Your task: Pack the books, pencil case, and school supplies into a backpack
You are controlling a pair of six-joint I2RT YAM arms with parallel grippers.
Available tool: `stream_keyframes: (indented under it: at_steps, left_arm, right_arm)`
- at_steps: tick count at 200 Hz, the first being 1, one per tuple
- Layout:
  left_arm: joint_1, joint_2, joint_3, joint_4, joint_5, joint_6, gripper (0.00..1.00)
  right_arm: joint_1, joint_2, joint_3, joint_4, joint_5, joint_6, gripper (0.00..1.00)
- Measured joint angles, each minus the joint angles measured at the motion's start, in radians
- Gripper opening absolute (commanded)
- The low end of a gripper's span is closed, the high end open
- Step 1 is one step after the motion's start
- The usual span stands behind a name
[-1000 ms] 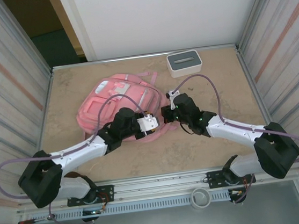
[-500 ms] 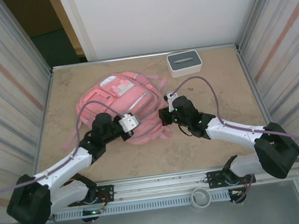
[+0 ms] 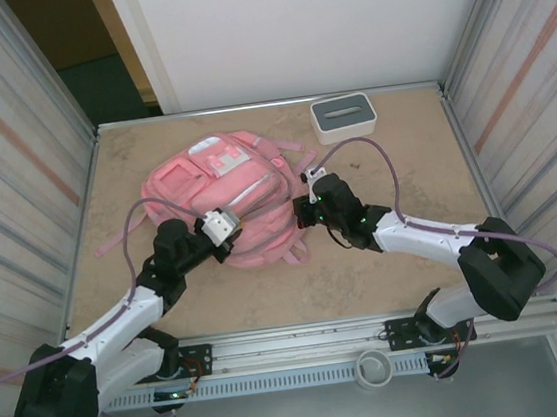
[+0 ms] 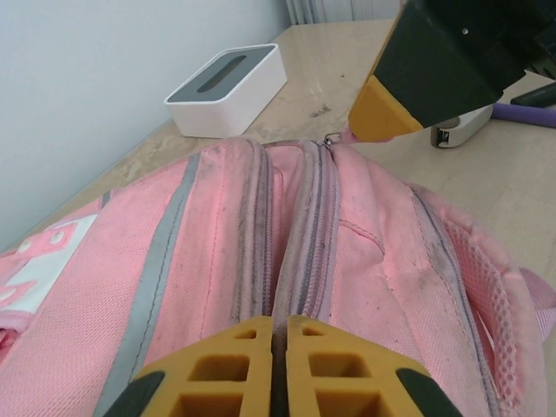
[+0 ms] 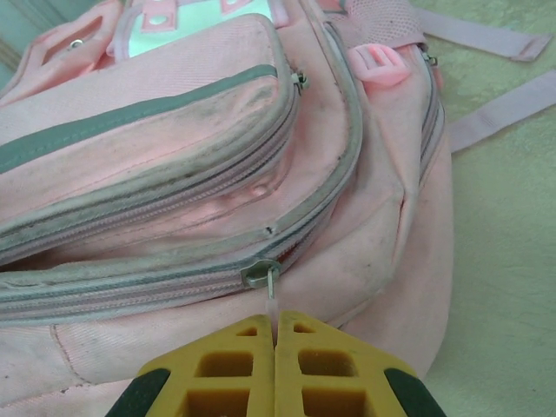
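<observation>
The pink backpack (image 3: 231,189) lies flat just ahead of both sets of fingers. The right gripper (image 5: 274,328) has its fingers pressed together, pinching the thin zip pull (image 5: 264,279) at their tips. The left gripper (image 4: 278,339) is closed too, against the cloth between two zip lines. I can't tell whether it holds any. I'd draw the pull along the zip's curve, not upward, with the left bracing the bag.

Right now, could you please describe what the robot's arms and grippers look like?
Both the left arm and right arm have white links, black joints and a lilac cable. The left gripper and right gripper have yellow-orange, grid-moulded fingers.
</observation>
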State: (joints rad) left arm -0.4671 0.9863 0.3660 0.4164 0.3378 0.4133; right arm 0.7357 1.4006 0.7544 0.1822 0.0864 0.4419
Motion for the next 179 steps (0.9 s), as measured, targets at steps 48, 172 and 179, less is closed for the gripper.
stream_keyframes:
  at_steps: [48,172,179]
  left_arm:
    - [0.003,0.023,0.0,0.004,0.023,-0.02,0.15]
    - [-0.225,0.163,0.236,-0.188,-0.12,0.109,0.6]
    - [-0.24,0.19,0.25,-0.195,-0.142,0.118,0.6]
  right_arm:
    - [-0.041,0.037,0.003,0.01,-0.035,-0.001,0.0]
    - [0.003,-0.075,0.003,-0.058,-0.031,0.0,0.0]
    - [0.006,-0.082,0.003,-0.064,-0.03,0.0,0.0]
